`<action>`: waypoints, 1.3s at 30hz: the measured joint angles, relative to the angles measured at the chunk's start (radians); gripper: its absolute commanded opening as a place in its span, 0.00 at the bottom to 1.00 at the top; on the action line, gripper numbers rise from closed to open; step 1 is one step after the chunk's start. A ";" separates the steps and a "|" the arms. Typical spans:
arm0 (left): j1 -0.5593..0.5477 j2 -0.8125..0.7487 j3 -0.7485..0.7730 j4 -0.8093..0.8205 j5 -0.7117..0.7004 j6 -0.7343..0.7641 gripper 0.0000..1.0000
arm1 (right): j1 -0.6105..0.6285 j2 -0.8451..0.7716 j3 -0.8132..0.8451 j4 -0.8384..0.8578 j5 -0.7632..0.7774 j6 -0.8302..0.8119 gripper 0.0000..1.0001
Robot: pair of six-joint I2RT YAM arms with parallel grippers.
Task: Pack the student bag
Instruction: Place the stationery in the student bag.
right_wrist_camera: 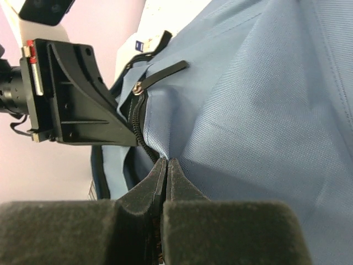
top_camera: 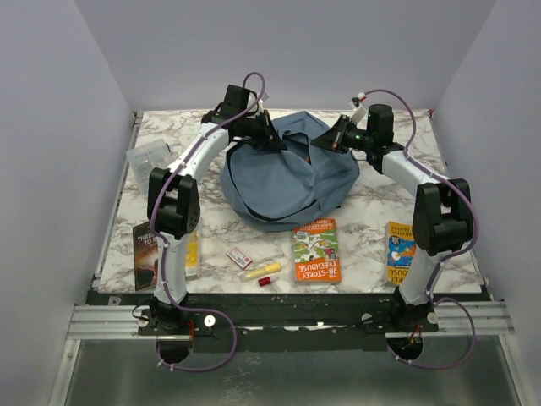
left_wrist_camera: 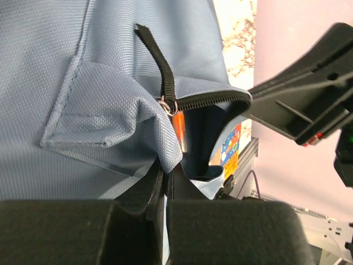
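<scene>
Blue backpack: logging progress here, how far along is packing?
Done: the soft dusty-blue fabric backpack is unzipped. In hand: left claw and right claw pinch its opening. Left: the orange paperback book, among others, lies outside on the white marble table.

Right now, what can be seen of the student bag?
The student bag is a soft dusty-blue backpack of woven-looking fabric, slumped in a rounded heap at the middle rear of the marble table. Its black zipper, with a black strap pull tab, is partly open. The left claw and right claw, both shut, each pinch its fabric at the edge of the opening.
</scene>
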 measured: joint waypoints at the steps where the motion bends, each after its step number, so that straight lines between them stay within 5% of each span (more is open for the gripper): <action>1: 0.000 -0.007 -0.005 0.013 0.019 0.005 0.00 | -0.004 0.000 0.000 0.000 0.000 0.003 0.01; 5: -0.002 -0.012 -0.017 0.042 0.056 0.005 0.00 | -0.010 0.000 0.000 0.000 -0.002 0.011 0.01; 13: 0.006 -0.013 -0.035 0.024 0.024 0.003 0.37 | -0.007 0.000 -0.002 0.002 -0.002 0.015 0.01; 19: 0.006 -0.007 0.131 -0.108 -0.051 0.023 0.62 | -0.008 -0.004 -0.036 0.040 0.012 0.048 0.01; 23: -0.001 -0.060 0.113 -0.133 -0.116 0.030 0.75 | -0.009 -0.023 -0.064 0.060 0.037 0.071 0.00; 29: -0.010 -0.322 -0.221 -0.145 -0.244 0.052 0.82 | -0.009 -0.032 -0.084 0.075 0.070 0.088 0.01; 33: -0.012 -0.637 -0.575 -0.121 -0.324 0.051 0.85 | -0.008 -0.037 -0.087 0.074 0.087 0.089 0.01; 39: -0.039 -1.050 -1.059 -0.084 -0.430 -0.108 0.86 | -0.009 -0.047 -0.087 0.073 0.097 0.088 0.01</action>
